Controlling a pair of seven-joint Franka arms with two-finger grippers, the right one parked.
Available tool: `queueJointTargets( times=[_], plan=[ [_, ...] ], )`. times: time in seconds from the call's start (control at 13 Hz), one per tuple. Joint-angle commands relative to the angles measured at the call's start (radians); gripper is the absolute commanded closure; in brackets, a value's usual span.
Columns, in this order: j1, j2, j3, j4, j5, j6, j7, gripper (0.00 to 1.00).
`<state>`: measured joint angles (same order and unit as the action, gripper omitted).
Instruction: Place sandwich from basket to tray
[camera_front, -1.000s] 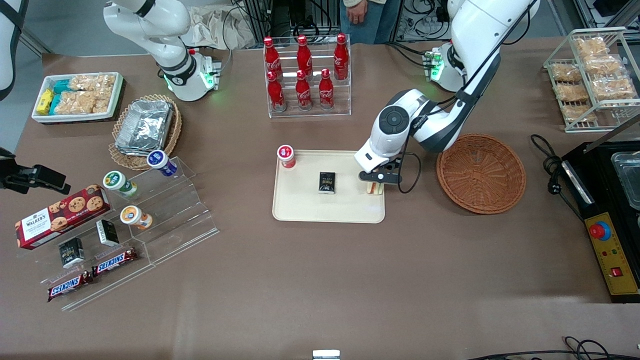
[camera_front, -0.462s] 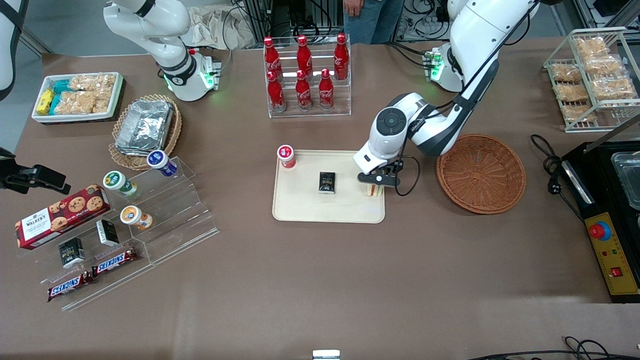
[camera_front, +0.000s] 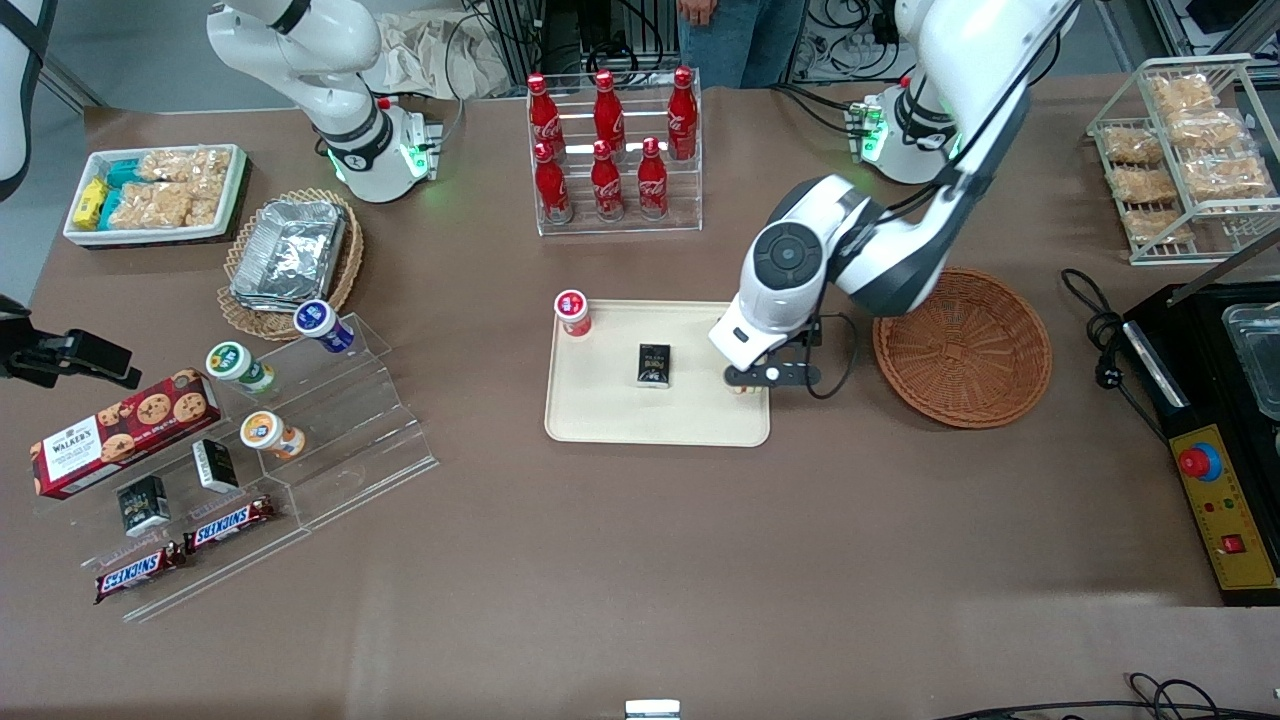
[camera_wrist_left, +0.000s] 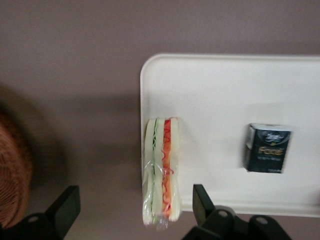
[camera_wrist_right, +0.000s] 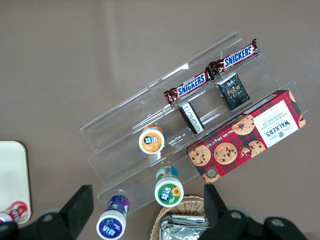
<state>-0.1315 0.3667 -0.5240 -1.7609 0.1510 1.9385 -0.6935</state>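
Wrist view: pincer (camera_wrist_left: 132, 207) wide open above the sandwich (camera_wrist_left: 161, 170), not touching.

Brown table (camera_front: 640, 560). Directly on top: cream tray (camera_front: 610, 415) near centre; reddish wicker basket (camera_front: 962, 346) just beside, toward working arm's end. Gripper (camera_front: 752, 383) above tray's basket-side edge, fingers spread. Farther from front camera: clear rack of red bottles (camera_front: 612, 150). Toward parked arm's end: clear stepped stand (camera_front: 330, 450), tan basket with foil containers (camera_front: 290, 262), white snack bin (camera_front: 155, 195). Toward working arm's end: wire rack (camera_front: 1185, 155), black control box (camera_front: 1215, 480).
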Motion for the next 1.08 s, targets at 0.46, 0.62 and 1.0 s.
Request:
queueJointTargets(
  times=[0.46,0.62,1.0],
  plan=[
    [0.251,-0.199,0.002,0.33,-0.128,-0.419,0.261,0.0],
    [0.259,-0.287,0.092,0.328,-0.14,-0.507,0.436,0.0],
    [0.151,-0.394,0.358,0.307,-0.157,-0.61,0.666,0.0]
  ],
)
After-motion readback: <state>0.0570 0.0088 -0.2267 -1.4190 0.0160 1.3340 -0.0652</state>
